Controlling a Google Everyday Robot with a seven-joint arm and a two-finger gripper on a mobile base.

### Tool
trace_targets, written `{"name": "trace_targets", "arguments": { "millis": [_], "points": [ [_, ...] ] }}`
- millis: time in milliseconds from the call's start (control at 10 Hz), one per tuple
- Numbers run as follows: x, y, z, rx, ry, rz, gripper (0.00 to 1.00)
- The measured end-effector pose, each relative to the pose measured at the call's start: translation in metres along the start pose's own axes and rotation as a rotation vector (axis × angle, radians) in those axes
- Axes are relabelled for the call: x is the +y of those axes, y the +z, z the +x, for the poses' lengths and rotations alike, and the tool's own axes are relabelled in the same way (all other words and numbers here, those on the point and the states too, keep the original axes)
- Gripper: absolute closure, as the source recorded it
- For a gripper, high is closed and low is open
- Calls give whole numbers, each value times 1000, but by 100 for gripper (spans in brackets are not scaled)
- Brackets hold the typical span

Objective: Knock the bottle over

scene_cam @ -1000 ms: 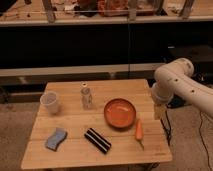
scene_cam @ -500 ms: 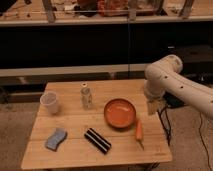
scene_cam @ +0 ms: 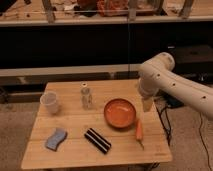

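The arm (scene_cam: 172, 85) has swung further left since the earlier frames, and its elbow still stands just outside the right edge of the bench (scene_cam: 75, 156). Everything on the bench lies where it did. The gripper (scene_cam: 147, 106) hangs below the wrist at that right edge, just behind and right of the bowl (scene_cam: 120, 113). Its jaws are spread wide with nothing between them.

The bottle (scene_cam: 86, 96) stands upright near the middle of the back edge, well apart from the gripper. The cup (scene_cam: 50, 103) stands upright toward the left edge, and the orange bowl sits right of centre. Whether cup or bottle holds anything cannot be told.

A carrot (scene_cam: 139, 131) lies near the right edge and a sponge (scene_cam: 56, 139) lies toward the front left corner. A dark striped bar (scene_cam: 97, 141) lies at the front middle, too blurred to name. The arm is cut off at the right.
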Motion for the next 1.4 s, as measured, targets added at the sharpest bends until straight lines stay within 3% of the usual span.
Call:
{"name": "trace_targets", "arguments": {
  "millis": [1400],
  "points": [
    [-49, 6, -25, -16, -169, 63, 20]
  ]
}}
